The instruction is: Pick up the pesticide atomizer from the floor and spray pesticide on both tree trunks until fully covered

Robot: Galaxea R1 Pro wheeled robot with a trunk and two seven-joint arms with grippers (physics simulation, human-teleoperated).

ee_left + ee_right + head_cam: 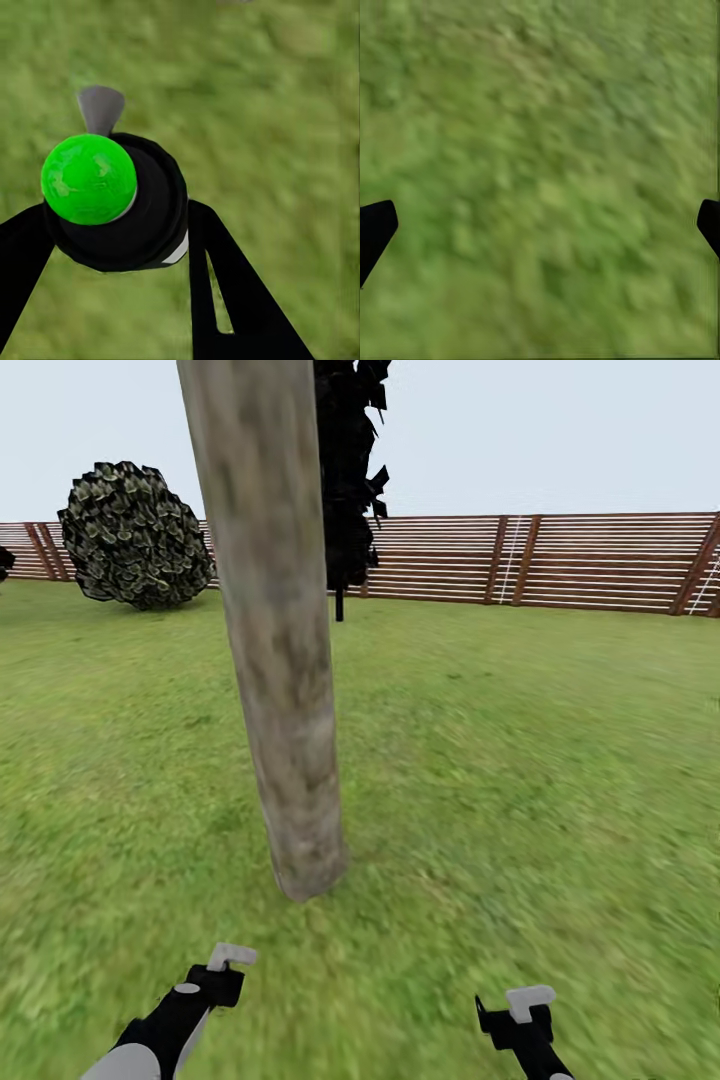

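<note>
A thick, pale grey-brown tree trunk (280, 660) rises from the grass (520, 780) just ahead of me, leaning slightly. I make out no pale specks on its bark. In the left wrist view my left gripper (120, 225) is shut on the pesticide atomizer (124, 202), a round black body with a bright green ball on top and a grey nozzle (100, 109). In the head view the left gripper (215, 972) hangs low in front of the trunk's base. My right gripper (520, 1012) is low to the right, open, with only grass between its fingertips (376, 225).
Directly behind the trunk stands a black-foliaged conifer (350, 480) on a thin dark stem. A round leafy bush (135, 535) sits at the far left. A brown slatted fence (550, 560) closes the lawn at the back.
</note>
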